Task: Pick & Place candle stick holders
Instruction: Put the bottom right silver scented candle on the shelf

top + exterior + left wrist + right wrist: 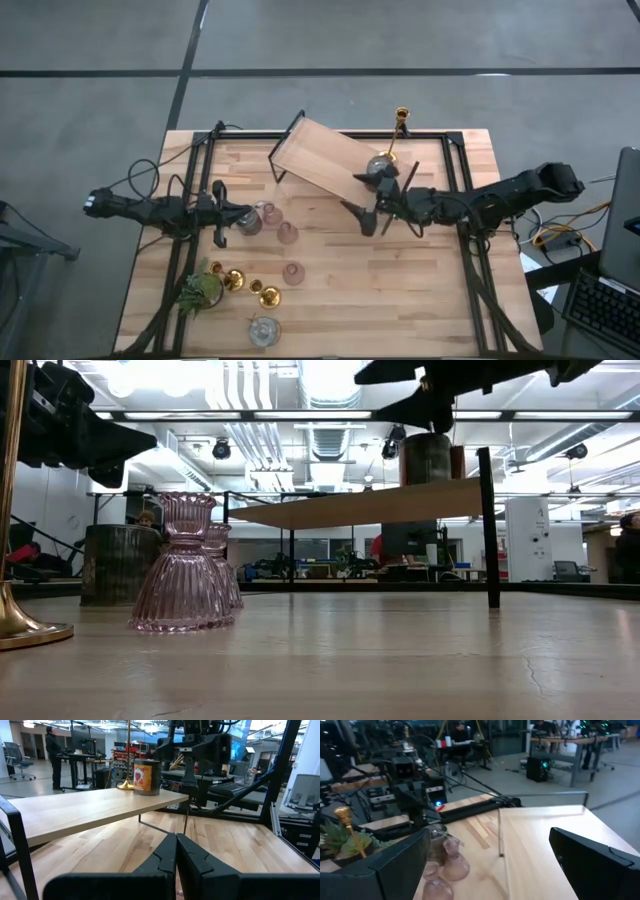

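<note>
A gold candlestick point(401, 121) and a labelled tin can point(381, 165) stand on a slanted wooden shelf point(312, 152); both also show in the left wrist view point(128, 755) point(146, 777). Three pink glass cups point(270, 213) point(287, 233) point(293, 272) and a silvery holder point(250, 223) stand on the table left of centre. Gold candlesticks point(233, 279) point(268, 296) and another silvery holder point(264, 330) stand near the front left. My left gripper point(243, 214) is shut and empty, hovering above the silvery holder point(120, 565). My right gripper point(366, 208) is open and empty, above the shelf's near right corner.
A small green plant point(200, 290) stands at the front left beside the gold candlesticks. The shelf rests on thin black legs point(489, 530). Black frame rails point(460, 200) run along both table sides. Bare wood lies at the table's front right point(400, 300).
</note>
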